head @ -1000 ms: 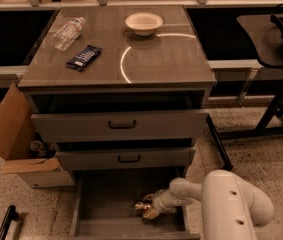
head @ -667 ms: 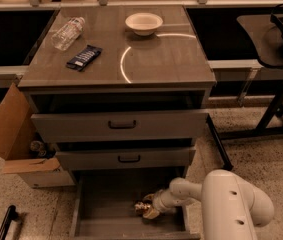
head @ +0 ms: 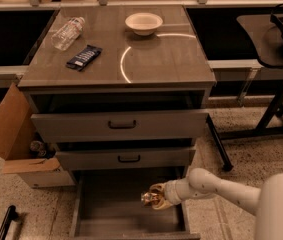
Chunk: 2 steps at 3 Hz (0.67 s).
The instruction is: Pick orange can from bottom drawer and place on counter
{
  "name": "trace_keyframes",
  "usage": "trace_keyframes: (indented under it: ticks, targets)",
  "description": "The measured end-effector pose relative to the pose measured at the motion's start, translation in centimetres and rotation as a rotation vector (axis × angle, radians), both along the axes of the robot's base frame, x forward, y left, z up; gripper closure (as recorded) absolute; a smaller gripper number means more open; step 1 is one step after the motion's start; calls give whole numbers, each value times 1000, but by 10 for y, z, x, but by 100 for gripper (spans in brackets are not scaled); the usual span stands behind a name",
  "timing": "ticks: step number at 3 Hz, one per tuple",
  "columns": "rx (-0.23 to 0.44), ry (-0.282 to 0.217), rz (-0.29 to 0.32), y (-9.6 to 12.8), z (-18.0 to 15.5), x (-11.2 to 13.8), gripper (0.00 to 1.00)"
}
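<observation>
The bottom drawer (head: 106, 209) is pulled out at the foot of the grey cabinet, and its bare floor shows. My gripper (head: 153, 200) reaches into it from the right, over the drawer's right part. It is shut on the orange can (head: 147, 198), a small shiny orange-brown can held well above the drawer floor. The fingers hide part of the can. The counter (head: 171, 59) is the cabinet's glossy top with a pale curved arc mark.
On the counter lie a clear plastic bottle (head: 67, 33), a dark snack packet (head: 83, 57) and a white bowl (head: 143, 23). The two upper drawers (head: 121, 125) stand slightly open above the gripper. A cardboard box (head: 16, 139) is at the left, and a black table stand (head: 276, 109) at the right.
My gripper and forearm have risen clearly with the can in the bottom drawer. Nothing else has moved.
</observation>
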<state>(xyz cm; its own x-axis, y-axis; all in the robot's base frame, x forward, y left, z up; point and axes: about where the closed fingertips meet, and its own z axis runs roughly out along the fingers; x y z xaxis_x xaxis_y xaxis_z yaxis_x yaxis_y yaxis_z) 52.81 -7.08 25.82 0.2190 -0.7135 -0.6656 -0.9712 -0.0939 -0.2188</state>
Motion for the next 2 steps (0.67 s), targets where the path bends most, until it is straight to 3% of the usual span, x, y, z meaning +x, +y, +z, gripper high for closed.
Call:
trace_keyframes:
  ticks: [1,2]
  targets:
    - [36,-106,74,-17,78,3,100]
    - [35,-109,82,-18,81,3,100]
